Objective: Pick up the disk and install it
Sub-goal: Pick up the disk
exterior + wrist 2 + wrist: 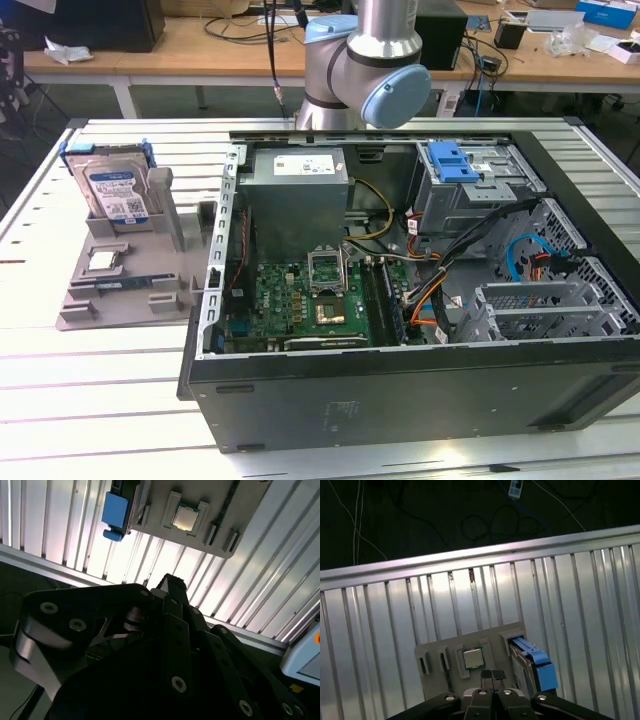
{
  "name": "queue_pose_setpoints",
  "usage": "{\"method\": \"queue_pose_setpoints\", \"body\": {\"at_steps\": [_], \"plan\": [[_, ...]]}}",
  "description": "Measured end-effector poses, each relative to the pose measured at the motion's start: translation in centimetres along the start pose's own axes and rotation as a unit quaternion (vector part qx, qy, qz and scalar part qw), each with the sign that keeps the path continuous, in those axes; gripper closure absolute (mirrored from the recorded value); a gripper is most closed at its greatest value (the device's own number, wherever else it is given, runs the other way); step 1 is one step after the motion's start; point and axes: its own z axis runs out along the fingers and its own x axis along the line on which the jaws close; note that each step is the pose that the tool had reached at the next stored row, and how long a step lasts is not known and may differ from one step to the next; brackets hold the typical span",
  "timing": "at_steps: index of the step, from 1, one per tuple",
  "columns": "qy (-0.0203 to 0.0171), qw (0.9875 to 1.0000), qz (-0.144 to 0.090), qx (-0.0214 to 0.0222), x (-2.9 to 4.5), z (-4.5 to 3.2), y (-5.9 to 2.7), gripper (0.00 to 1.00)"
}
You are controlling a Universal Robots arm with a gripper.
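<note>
Disk: the disk stands on edge in its blue bracket, label facing out, in a slot at the far edge of the holder; nothing grips it.
Holder: grey tray lying on the table near the edge at the exterior view's left, just beside the case.
Other parts: a square chip lies flat in a pocket nearer the holder's middle, and a narrow stick lies just in front of it.
Gripper: in the first wrist view the gripper has its two tips pressed together with nothing between them, up above the holder and well apart from the disk.
Case: open, board and cables showing, blue drive bay at its far corner.
Arm: the arm rises behind the case's far edge.
</note>
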Motion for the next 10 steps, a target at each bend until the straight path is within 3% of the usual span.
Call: {"method": "queue_pose_setpoints", "body": {"at_steps": [6,10], "plan": [[0.0009,0.9992,-0.040,-0.0010,0.00,0.00,0.00,0.90],[0.0016,0.9975,-0.071,-0.0018,0.00,0.00,0.00,0.90]]}}
